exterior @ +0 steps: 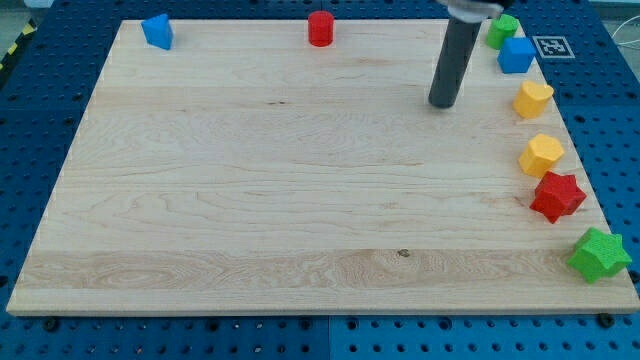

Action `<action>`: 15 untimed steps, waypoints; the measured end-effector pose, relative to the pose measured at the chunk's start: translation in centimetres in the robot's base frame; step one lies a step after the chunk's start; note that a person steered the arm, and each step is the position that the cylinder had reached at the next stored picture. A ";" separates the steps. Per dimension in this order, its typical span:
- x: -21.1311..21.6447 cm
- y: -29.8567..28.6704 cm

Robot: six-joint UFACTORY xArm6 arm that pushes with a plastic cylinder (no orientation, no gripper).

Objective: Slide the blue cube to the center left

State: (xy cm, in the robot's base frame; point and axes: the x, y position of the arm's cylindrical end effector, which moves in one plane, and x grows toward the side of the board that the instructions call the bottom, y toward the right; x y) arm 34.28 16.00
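A blue cube (516,54) sits at the board's top right edge, just below a green block (502,30). My tip (442,104) rests on the board to the left of and a little below the blue cube, apart from it. A second blue block (157,31), of irregular shape, lies at the top left corner. The centre left of the wooden board (250,170) holds no block.
A red cylinder (320,28) stands at the top middle. Down the right edge lie a yellow block (533,98), a yellow hexagonal block (541,154), a red star (557,196) and a green star (599,254). A blue pegboard surrounds the board.
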 end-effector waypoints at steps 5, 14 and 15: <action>-6.2 16.0; -5.5 -8.1; -3.3 -10.7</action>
State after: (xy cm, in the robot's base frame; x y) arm 30.98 5.25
